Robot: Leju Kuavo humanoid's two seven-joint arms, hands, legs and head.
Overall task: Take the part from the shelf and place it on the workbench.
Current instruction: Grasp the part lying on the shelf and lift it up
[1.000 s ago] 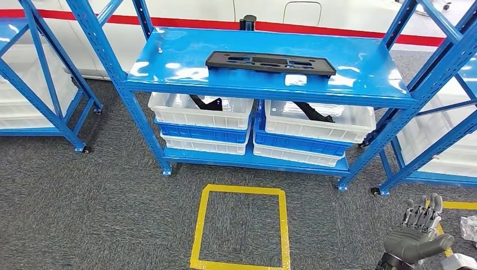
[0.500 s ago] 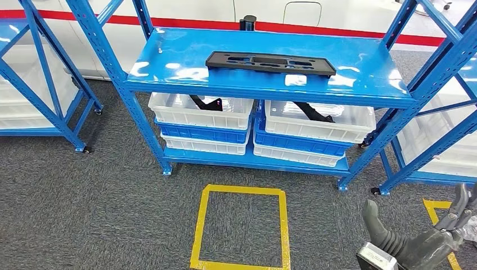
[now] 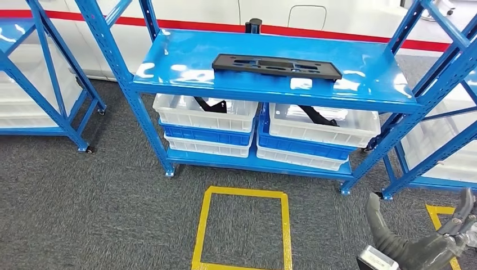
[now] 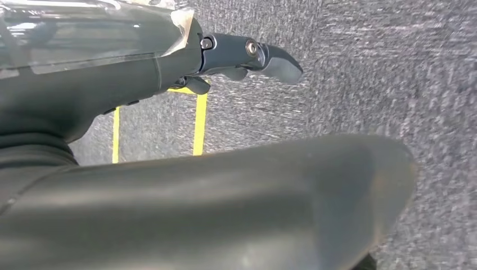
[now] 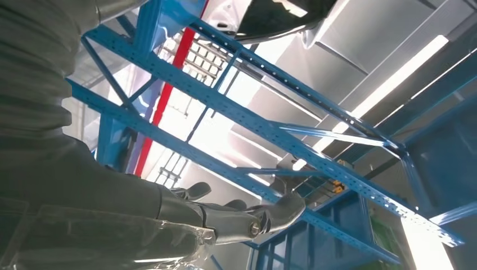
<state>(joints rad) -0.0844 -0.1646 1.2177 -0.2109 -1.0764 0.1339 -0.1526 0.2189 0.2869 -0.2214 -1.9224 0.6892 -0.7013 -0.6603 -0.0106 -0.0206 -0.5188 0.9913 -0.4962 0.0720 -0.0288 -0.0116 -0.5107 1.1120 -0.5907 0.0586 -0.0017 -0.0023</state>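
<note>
The part [image 3: 277,66] is a long flat black plate with cut-outs, lying across the top of the blue shelf [image 3: 185,62], about midway between its front and back. My right hand [image 3: 426,243] is low at the bottom right of the head view, well in front of and below the shelf, with its thumb [image 3: 378,220] raised and nothing in it. In the right wrist view the right hand [image 5: 225,216] has its fingers stretched out toward blue shelf frames. My left hand [image 4: 247,56] hangs over grey carpet, fingers extended and holding nothing.
White and blue bins [image 3: 209,121] holding black parts fill the lower shelf level. A yellow tape square [image 3: 243,228] marks the carpet in front of the shelf. More blue racks stand at the left [image 3: 39,84] and at the right [image 3: 444,112].
My right hand has turned from fingers-up to lying sideways with the thumb raised, and shifted toward the right edge. The whole view has shifted slightly, so the camera moved.
</note>
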